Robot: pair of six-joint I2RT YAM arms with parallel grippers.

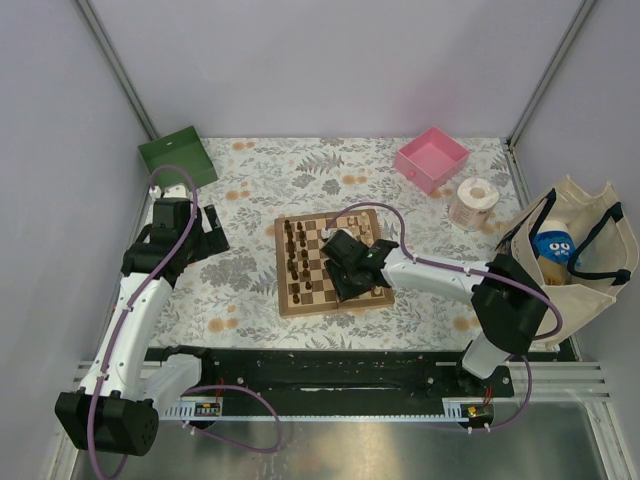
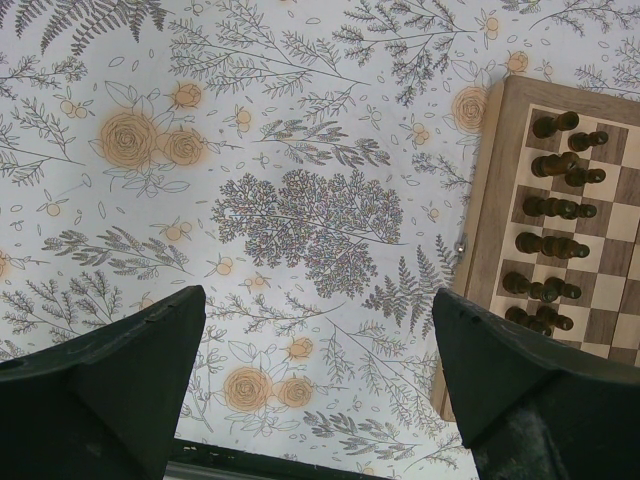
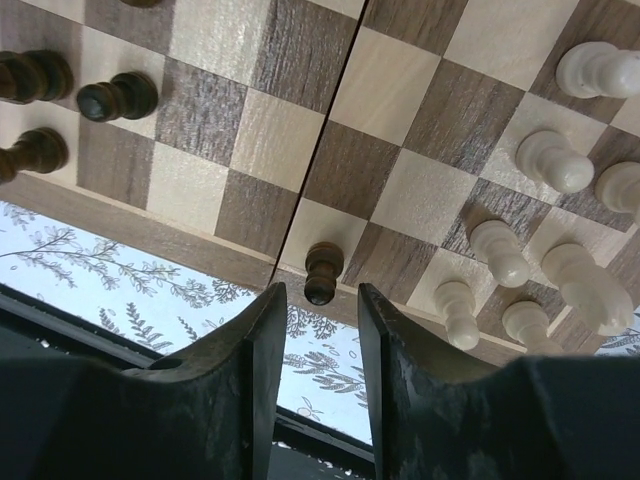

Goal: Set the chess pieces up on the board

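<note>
Since a lone dark pawn [image 3: 322,272] stands upright at the near edge of the board [image 3: 270,135], just beside the centre seam and well apart from the other dark pieces [image 3: 115,97] ranked on the far left, fetching it looks like the step in hand. The right gripper [image 3: 320,293] hangs right behind it, its fingers narrowly parted with the flowered tablecloth [image 2: 300,220] showing through the gap, and nothing is clamped. To do this well, I would bring the tips down either side of the pawn's stem, square to it, and close gently. Then lift straight up before carrying it across, clear of the pale pieces [image 3: 555,160] clustered to the right. The left gripper [image 2: 318,298] hovers spread wide over the cloth beside the board, holding nothing.
</note>
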